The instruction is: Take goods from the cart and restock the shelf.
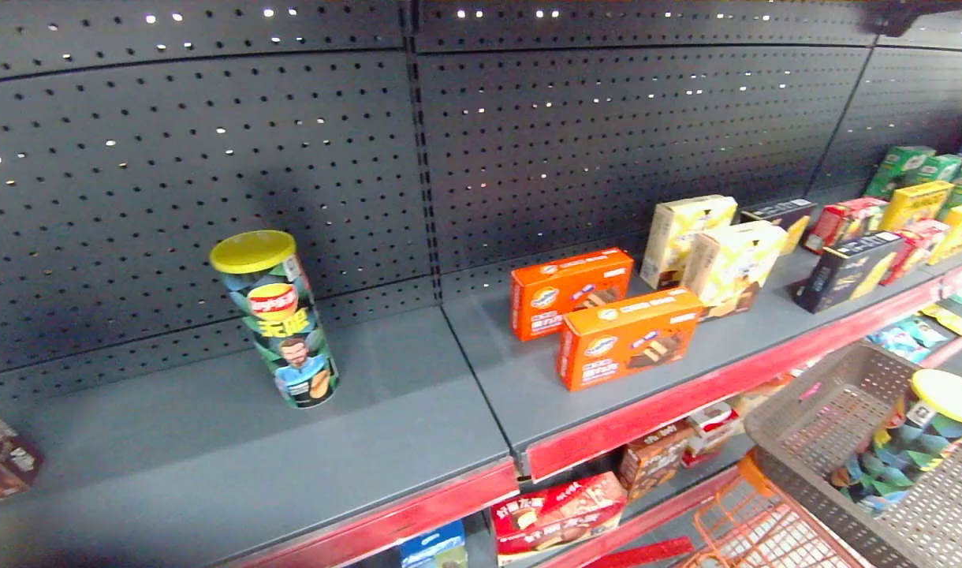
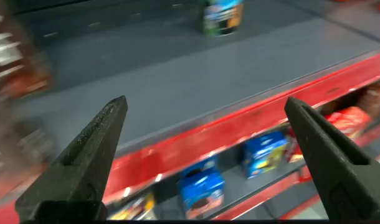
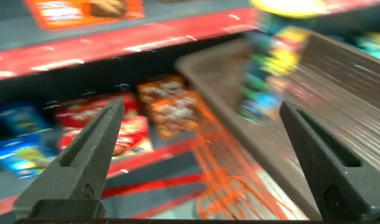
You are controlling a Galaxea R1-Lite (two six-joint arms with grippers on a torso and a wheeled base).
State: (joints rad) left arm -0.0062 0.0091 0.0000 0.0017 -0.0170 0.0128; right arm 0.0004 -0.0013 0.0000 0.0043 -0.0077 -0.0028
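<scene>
One can (image 1: 907,442) stands roughly upright in the cart basket (image 1: 812,386), straight ahead of the right end effector (image 3: 202,106), the nearer arm; the left end effector (image 2: 205,101) faces the shelf (image 1: 418,410). Both spread apart, empty.

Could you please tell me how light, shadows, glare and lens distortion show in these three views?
Head view: bright dots of light shine through the pegboard panel; the chip can throws a soft shadow onto it; the shelf lines bow as through a wide lens. Left wrist view: pale glints streak the red front edge. Right wrist view: similar white glints on that edge.
</scene>
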